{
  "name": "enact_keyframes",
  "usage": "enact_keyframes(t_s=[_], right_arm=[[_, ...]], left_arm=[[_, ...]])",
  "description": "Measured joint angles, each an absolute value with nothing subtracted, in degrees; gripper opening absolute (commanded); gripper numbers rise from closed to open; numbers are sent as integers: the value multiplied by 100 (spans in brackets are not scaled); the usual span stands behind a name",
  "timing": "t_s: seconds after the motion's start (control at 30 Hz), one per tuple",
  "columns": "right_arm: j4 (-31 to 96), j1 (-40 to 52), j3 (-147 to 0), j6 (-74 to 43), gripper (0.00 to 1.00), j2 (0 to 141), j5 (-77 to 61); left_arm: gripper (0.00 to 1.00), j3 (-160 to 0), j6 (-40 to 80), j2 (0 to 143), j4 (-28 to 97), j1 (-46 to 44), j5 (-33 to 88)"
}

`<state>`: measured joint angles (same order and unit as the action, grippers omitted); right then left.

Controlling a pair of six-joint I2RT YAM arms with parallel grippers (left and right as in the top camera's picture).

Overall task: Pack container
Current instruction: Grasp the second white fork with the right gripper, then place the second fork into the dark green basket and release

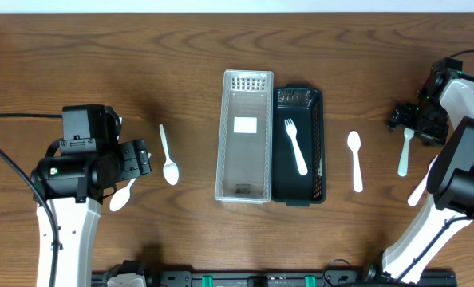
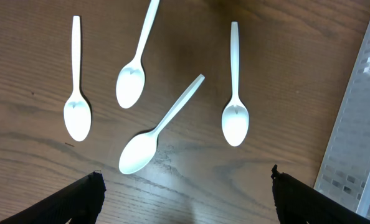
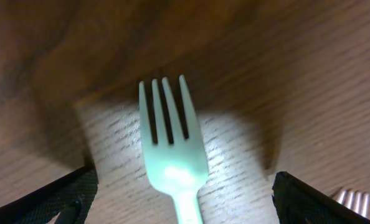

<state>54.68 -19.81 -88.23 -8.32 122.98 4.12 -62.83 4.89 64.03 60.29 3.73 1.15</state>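
Note:
A clear plastic container lies at the table's middle, with a black tray against its right side. A white fork lies in the black tray. My left gripper hangs open above several white spoons; one spoon lies just right of it. In the left wrist view both fingertips stand wide apart with bare wood between them. My right gripper is open, low over a pale green fork that lies on the table between its fingers.
Another white spoon lies right of the black tray. The tines of a second fork show at the right wrist view's lower right. A white utensil is partly hidden by my right arm. The clear container's wall is right of the spoons.

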Motion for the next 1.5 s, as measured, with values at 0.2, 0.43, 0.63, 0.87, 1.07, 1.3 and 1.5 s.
enact_keyframes(t_s=[0.2,0.43,0.63,0.87,1.07,1.3,1.5], right_arm=[[5365,-1981,-8823,-639,84,12300,381],[5339,-1981,-8820,-556,65,12322,325],[5190,-1999,-8759,-537,51,12326,187],[4980,-2012,-8652,-537,34,12272,117],[4928,-2012,-8650,-548,18,12267,137],[4921,-2012,-8650,-545,8,12261,128],[5133,-1988,-8621,-652,10,12171,51]], left_arm=[[88,-6283,489,6403,6027,375,115],[88,-6283,489,6403,6027,375,115],[88,-6283,489,6403,6027,373,115],[88,-6283,489,6403,6027,375,115],[88,-6283,489,6403,6027,375,115],[88,-6283,489,6403,6027,375,115],[88,-6281,489,6403,6027,375,115]])
